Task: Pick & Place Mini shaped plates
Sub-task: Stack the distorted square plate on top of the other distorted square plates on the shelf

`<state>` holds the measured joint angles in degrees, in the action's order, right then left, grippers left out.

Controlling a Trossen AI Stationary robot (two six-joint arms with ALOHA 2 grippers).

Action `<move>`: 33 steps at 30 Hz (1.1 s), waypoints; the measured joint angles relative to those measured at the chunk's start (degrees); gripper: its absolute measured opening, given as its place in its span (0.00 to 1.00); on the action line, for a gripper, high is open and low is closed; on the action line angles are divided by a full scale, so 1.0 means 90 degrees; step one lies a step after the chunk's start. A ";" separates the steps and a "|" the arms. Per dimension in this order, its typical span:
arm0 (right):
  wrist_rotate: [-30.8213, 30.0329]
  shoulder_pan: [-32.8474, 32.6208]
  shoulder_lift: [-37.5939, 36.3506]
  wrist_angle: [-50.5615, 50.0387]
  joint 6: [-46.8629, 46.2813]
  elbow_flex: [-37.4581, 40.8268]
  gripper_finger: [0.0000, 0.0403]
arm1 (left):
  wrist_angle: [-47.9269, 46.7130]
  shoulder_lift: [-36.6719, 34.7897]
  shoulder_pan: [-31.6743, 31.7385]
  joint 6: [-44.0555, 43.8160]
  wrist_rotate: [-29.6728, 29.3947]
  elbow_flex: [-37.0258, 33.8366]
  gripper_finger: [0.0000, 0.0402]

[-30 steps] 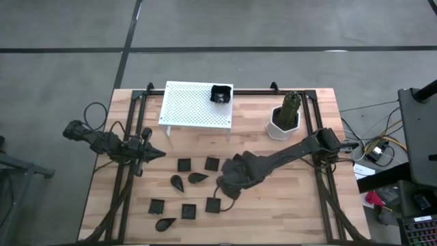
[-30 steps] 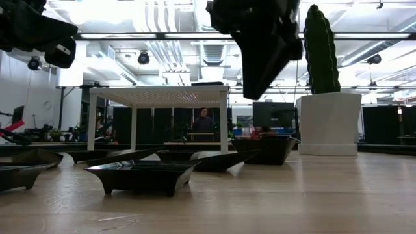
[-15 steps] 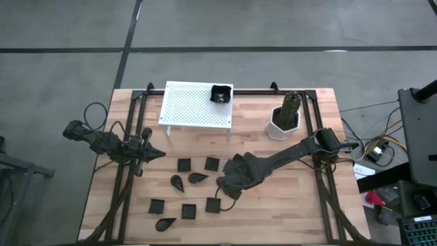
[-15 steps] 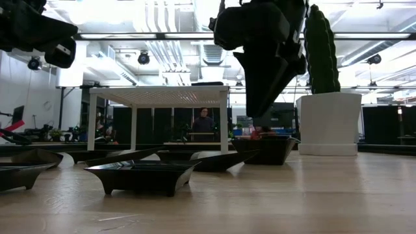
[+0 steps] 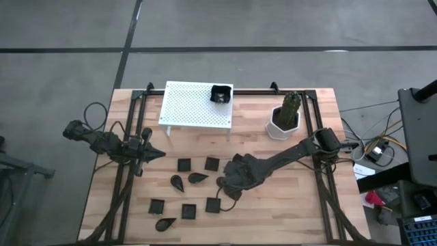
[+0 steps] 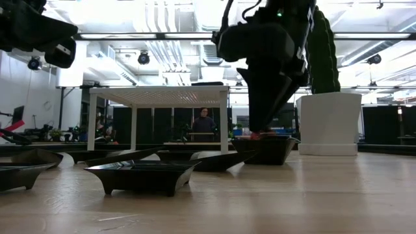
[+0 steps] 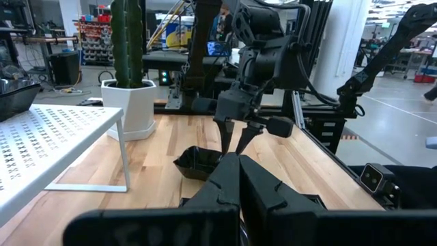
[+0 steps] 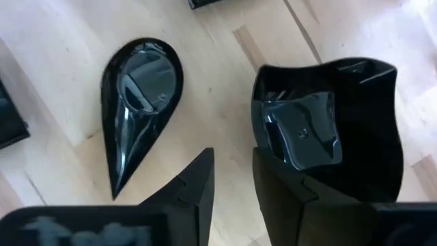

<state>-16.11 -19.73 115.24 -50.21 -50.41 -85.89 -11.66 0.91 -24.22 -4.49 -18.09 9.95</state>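
Near the middle of the table (image 5: 287,205), seen from above, the right gripper (image 5: 224,183) reaches down among the mini shaped plates (image 5: 198,178), which are scattered across the central and front-left part of the wooden top: flat squares, teardrops, and a raised-rim square plate (image 5: 222,184) that lies under the gripper's tip. Another small black dish (image 5: 220,93) sits on the far right corner of the white perforated rack (image 5: 194,104), and a white pot with a cactus (image 5: 283,117) stands toward the far right edge. The left gripper (image 5: 156,154) waits over the table's left side, its fingers pressed together and holding nothing.

At table height, the right gripper (image 6: 260,127) stands nearly upright, its tips meeting the rim of the raised-rim square plate (image 6: 263,149), while several shallow plates lie nearer the camera.

From the left wrist, the shut left fingers (image 7: 235,184) point across the table toward the right gripper (image 7: 235,140), whose two fingers are spread (one to each side of the near wall) over the raised-rim square plate (image 7: 198,164).

From the right wrist, the gripper's fingers (image 8: 198,188) are parted around one wall of the raised-rim square plate (image 8: 334,123), one finger inside the dish; a teardrop plate (image 8: 140,102) lies just beside it.
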 joint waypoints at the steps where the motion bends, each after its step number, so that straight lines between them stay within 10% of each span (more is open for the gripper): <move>1: 0.0005 0.0000 0.0000 0.0030 -0.0004 0.0045 0.24 | 0.0000 -0.0002 0.0000 -0.0001 -0.0001 0.0001 0.00; 33: -0.0375 0.0006 0.0002 0.0197 0.0509 0.0032 0.20 | 0.0000 0.0000 -0.0001 -0.0002 -0.0002 0.0001 0.00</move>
<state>-19.49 -19.67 115.26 -48.43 -45.83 -85.60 -11.66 0.91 -24.22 -4.51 -18.10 9.96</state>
